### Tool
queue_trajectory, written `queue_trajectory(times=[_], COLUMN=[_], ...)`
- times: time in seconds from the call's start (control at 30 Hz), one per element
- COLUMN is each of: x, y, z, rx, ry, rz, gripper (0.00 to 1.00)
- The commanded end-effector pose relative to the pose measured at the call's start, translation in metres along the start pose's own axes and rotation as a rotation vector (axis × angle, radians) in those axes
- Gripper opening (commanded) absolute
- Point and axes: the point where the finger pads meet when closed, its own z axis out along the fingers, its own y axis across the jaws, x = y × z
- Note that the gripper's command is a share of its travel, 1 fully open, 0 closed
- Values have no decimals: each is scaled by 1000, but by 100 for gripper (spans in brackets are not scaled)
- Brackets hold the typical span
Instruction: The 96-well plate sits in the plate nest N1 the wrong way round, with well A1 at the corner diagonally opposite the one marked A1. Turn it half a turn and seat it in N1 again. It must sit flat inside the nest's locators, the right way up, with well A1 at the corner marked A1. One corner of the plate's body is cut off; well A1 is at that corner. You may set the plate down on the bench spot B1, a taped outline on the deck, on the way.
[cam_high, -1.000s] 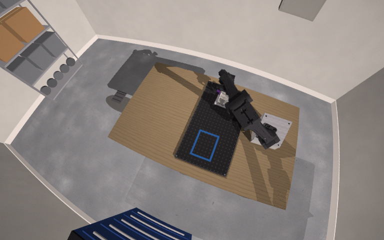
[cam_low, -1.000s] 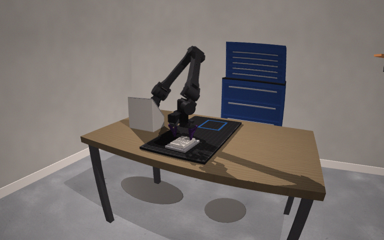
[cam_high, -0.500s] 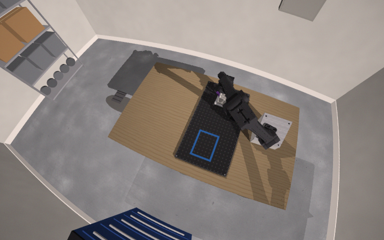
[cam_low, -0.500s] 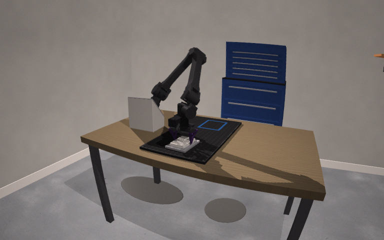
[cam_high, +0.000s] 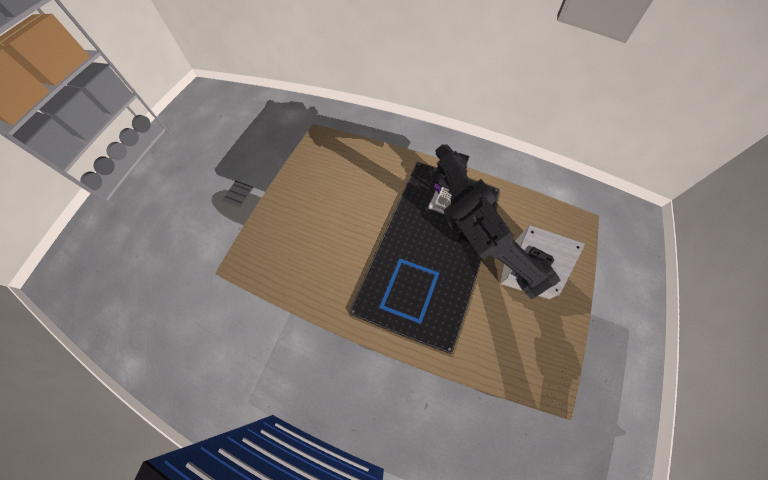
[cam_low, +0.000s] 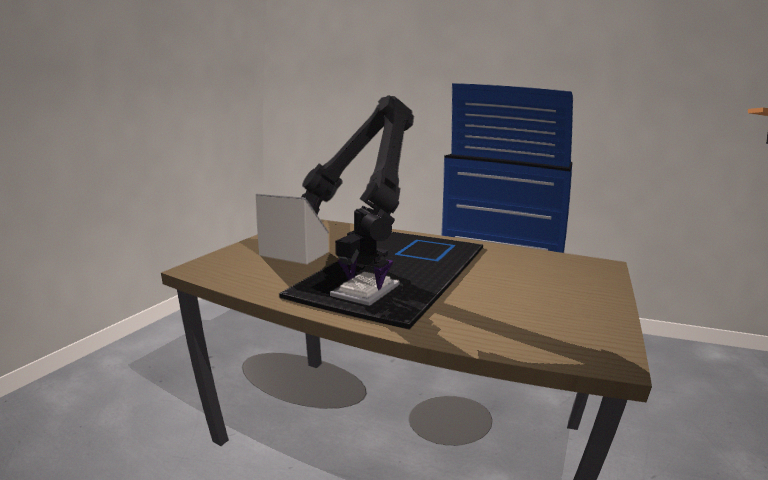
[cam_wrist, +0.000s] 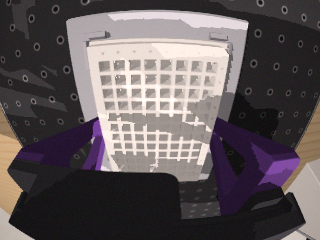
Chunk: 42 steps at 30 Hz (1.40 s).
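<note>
The white 96-well plate (cam_wrist: 156, 110) sits flat in the light grey nest N1 (cam_wrist: 156, 27) on the black perforated deck (cam_high: 419, 266). It also shows in the top and exterior views (cam_high: 441, 198) (cam_low: 365, 286). My gripper (cam_wrist: 157, 121) is down over the near end of the plate, with its purple fingers against the plate's two long sides. It is shut on the plate, which still rests in the nest. The gripper also shows from the side (cam_low: 368, 271). I cannot tell where the plate's cut corner is. The blue taped outline B1 (cam_high: 408, 290) (cam_low: 424, 249) lies on the deck, away from the nest.
The arm's grey mounting block (cam_low: 286, 228) (cam_high: 546, 254) stands on the wooden table beside the deck. A blue tool cabinet (cam_low: 506, 169) stands behind the table. A shelf with boxes (cam_high: 56, 84) is in the room's corner.
</note>
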Motion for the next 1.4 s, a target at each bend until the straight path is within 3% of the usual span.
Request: queue_trajectory(times=[0.0, 1.07, 1.1, 1.37], x=[-4, -4, -5, -9], y=[13, 13, 12, 23], z=[-12, -12, -23, -40], rx=[-29, -29, -45, -57], ry=[-18, -18, -19, -35], rz=[-7, -7, 15, -21], gripper=[0, 0, 0, 0])
